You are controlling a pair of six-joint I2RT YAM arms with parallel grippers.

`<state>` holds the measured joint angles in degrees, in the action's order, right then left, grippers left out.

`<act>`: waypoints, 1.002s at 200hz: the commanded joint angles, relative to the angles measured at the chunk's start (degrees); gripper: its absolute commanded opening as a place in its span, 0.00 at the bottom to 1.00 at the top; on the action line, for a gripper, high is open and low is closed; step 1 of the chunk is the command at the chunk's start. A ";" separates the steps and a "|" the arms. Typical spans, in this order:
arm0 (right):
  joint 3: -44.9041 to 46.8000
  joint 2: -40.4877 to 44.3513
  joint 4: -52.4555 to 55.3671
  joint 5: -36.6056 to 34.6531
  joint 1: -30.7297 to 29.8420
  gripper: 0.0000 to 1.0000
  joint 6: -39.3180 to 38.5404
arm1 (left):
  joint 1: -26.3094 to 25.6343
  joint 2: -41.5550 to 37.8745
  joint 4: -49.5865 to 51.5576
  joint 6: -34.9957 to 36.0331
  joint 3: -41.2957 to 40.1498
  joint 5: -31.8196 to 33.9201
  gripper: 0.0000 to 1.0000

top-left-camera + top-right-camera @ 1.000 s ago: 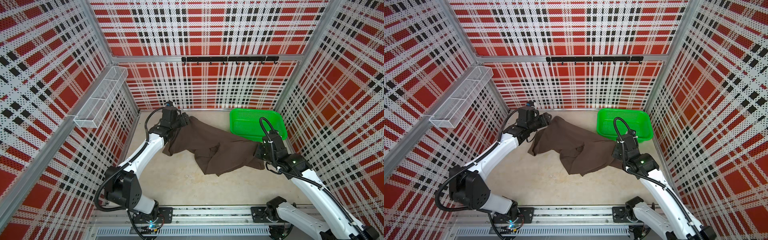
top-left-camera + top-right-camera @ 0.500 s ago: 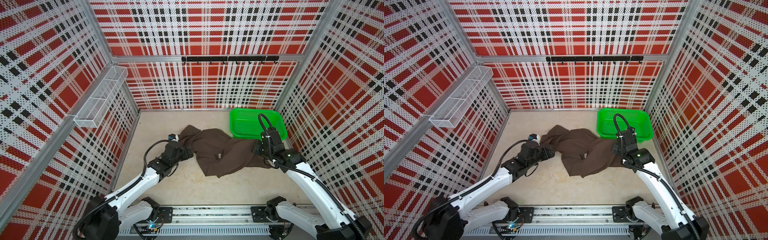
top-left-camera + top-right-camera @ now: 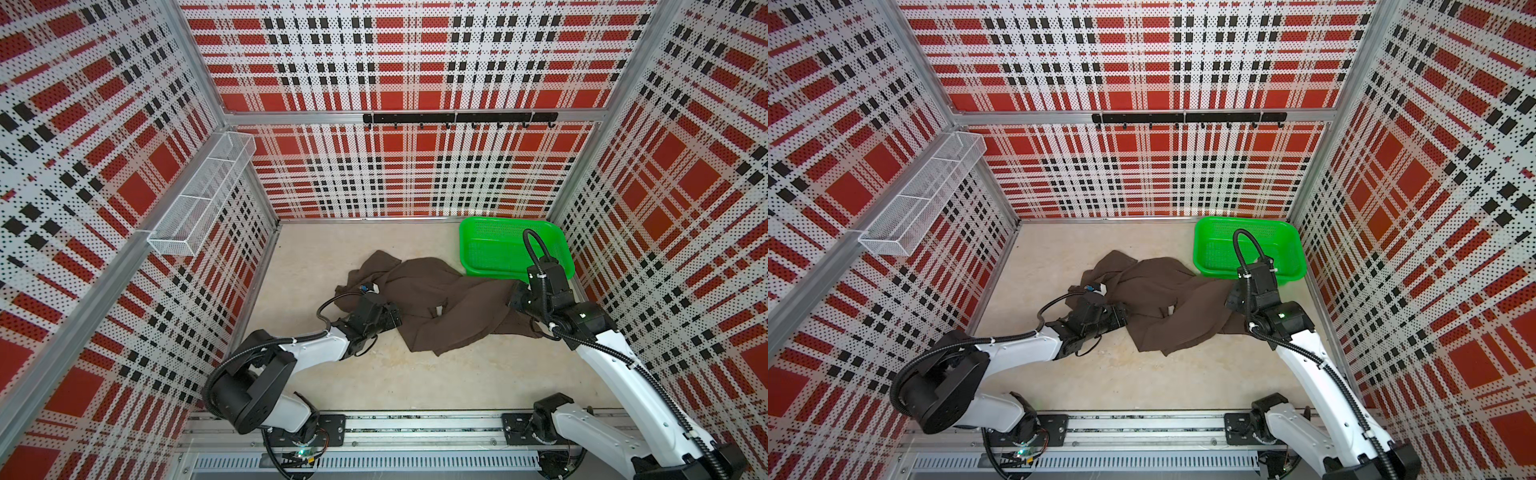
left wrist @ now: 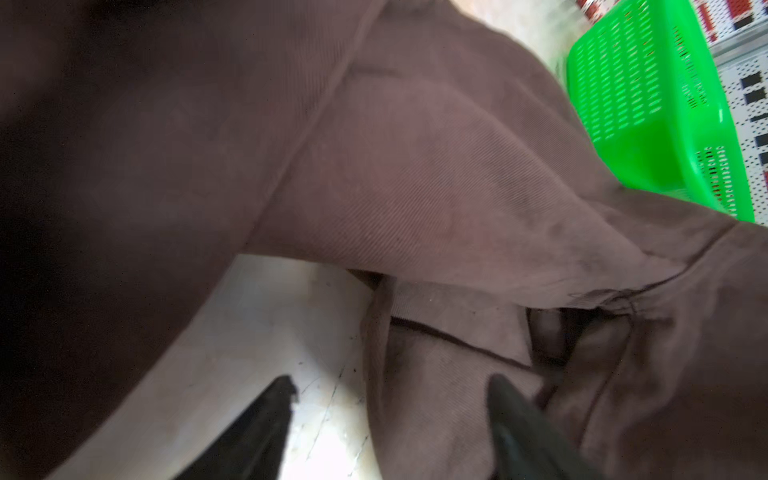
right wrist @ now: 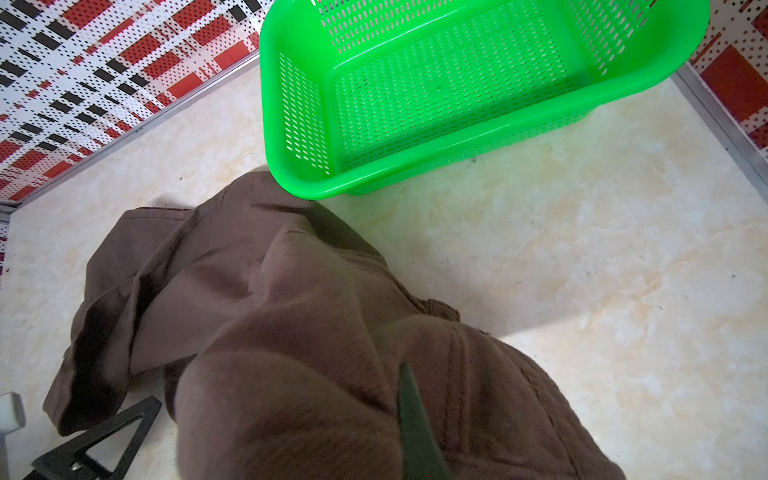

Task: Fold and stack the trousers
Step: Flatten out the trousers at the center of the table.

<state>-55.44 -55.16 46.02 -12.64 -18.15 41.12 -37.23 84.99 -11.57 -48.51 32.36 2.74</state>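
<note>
Pinching right end of trousers (image 3: pixel 424 282) in right jaws, stopping slipping. Holding left jaws open over near-left edge, getting ready to grab.

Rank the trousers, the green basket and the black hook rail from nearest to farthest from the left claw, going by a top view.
1. trousers: mid-scene, their edge right at the left claw.
2. green basket: far right, beyond the cloth.
3. black hook rail: high up at the far back.
</note>
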 commanded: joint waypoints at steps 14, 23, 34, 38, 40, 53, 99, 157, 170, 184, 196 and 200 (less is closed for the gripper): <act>0.90 1.63 -1.28 0.08 0.92 0.00 -0.38 | -0.39 3.55 -6.61 -0.97 0.82 -2.20 0.55; 1.20 1.72 -1.27 0.13 1.09 0.00 -0.35 | -0.49 4.32 -7.09 -0.97 1.16 -2.39 0.49; 1.51 1.97 -1.28 0.37 1.26 0.00 -0.39 | -0.56 4.73 -7.61 -1.04 1.40 -2.73 0.40; 1.63 2.06 -1.31 0.47 1.30 0.00 -0.35 | -0.56 4.65 -7.81 -0.98 1.47 -2.74 0.37; 1.69 2.07 -1.35 0.44 1.33 0.00 -0.39 | -0.52 4.59 -7.95 -0.91 1.48 -2.74 0.35; 2.00 2.45 -1.22 0.43 1.56 0.00 -0.42 | -0.24 3.49 -7.81 -0.49 1.74 -2.59 0.21; 0.16 4.46 2.00 -0.54 1.70 0.00 -0.94 | 3.96 -14.06 3.71 3.76 4.40 2.28 0.00; -6.23 6.27 12.14 -6.42 1.71 0.00 -3.83 | 24.66 -36.57 34.39 14.68 25.93 8.26 0.00; -8.58 6.01 14.52 -6.11 1.65 0.00 -3.91 | 29.71 -37.07 39.40 16.97 32.08 7.27 0.00; -11.73 5.53 17.89 -5.16 1.65 0.00 -3.57 | 33.41 -36.79 43.36 18.69 37.93 6.17 0.00; -14.60 4.78 20.58 -4.77 1.68 0.00 -3.34 | 35.11 -36.06 45.75 19.63 42.06 6.30 0.00; -15.46 4.51 21.42 -4.80 1.68 0.00 -3.33 | 35.44 -35.70 46.48 19.84 43.12 6.52 0.00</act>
<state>-66.24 -50.52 57.95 -11.92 -17.72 37.04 -6.76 48.29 25.06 -34.06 68.90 3.84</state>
